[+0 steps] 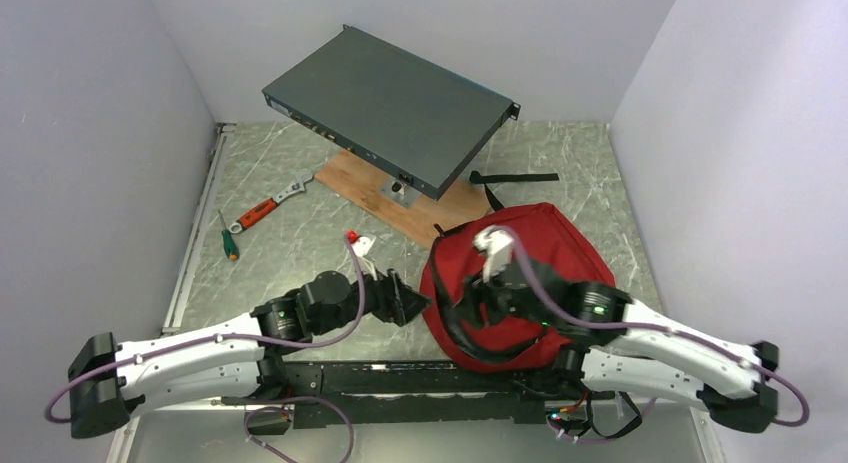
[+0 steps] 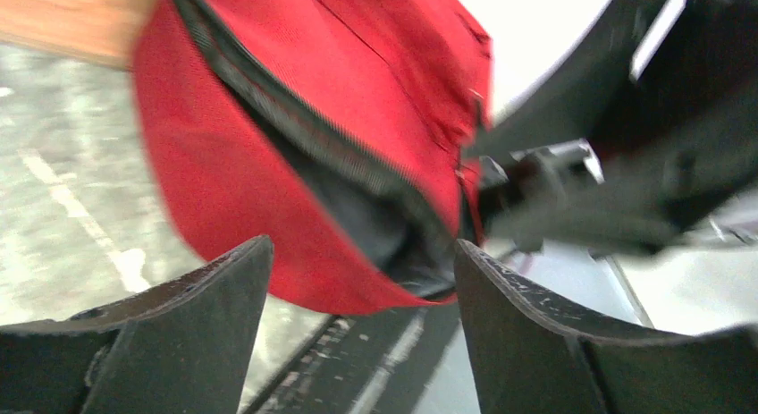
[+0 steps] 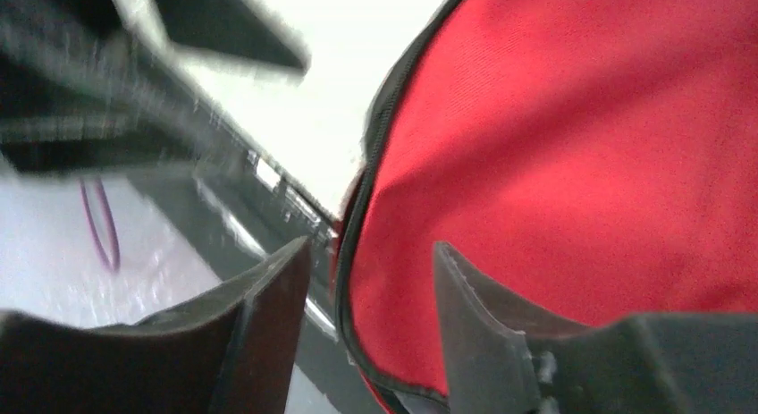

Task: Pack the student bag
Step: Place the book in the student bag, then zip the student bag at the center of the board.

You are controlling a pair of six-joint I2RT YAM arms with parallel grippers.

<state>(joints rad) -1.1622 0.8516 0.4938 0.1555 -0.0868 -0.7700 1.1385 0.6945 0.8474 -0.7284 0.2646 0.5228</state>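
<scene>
The student bag (image 1: 545, 248), a red backpack, lies on the near right part of the marble-patterned bench (image 1: 280, 268), with black straps (image 1: 470, 328) sticking out at its far side. The left hand (image 1: 415, 301) sits just beside the bag's left edge, jaws well apart. In its wrist view the bag's black zipper line (image 2: 340, 155) shows between the fingers (image 2: 206, 298), unpinched. The right hand (image 1: 480, 303) hangs over the bag's near left part, jaws partly apart, gripping nothing (both wrist views are blurred). Farther left lie a red-handled wrench (image 1: 268, 208) and a green-handled screwdriver (image 1: 229, 241). A dark grey metal box (image 1: 390, 108) sits at the far side over a wooden board (image 1: 400, 205).
</scene>
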